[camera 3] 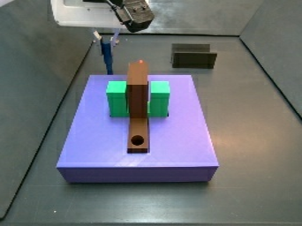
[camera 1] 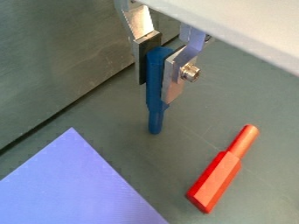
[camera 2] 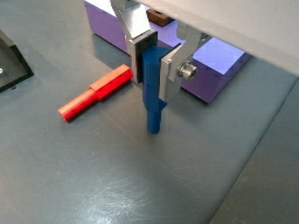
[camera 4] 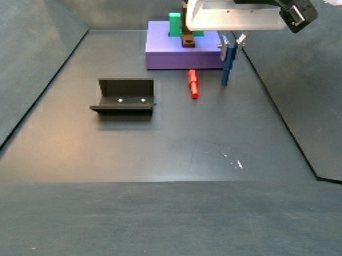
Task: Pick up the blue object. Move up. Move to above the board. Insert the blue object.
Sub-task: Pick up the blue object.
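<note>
The blue object (camera 1: 156, 114) is a slim blue peg held upright, with my gripper (camera 1: 156, 86) shut on its upper part; its lower tip hangs at or just above the grey floor. Both wrist views show it pinched between the silver fingers (camera 2: 173, 72), and the gripper (camera 2: 155, 80) stands beside the purple slab. In a side view the blue object (camera 3: 109, 56) hangs behind the slab's far left corner. The board (camera 3: 139, 101), a brown plank with a round hole (camera 3: 138, 140) at its near end, lies across the slab between two green blocks (camera 3: 117, 99).
A red peg (camera 4: 194, 82) lies on the floor beside the blue object (camera 4: 227, 62) and the gripper (camera 4: 230, 42). The lavender slab (camera 3: 177, 146) carries the board. The fixture (camera 4: 123, 97) stands apart on the floor. Grey walls enclose the floor.
</note>
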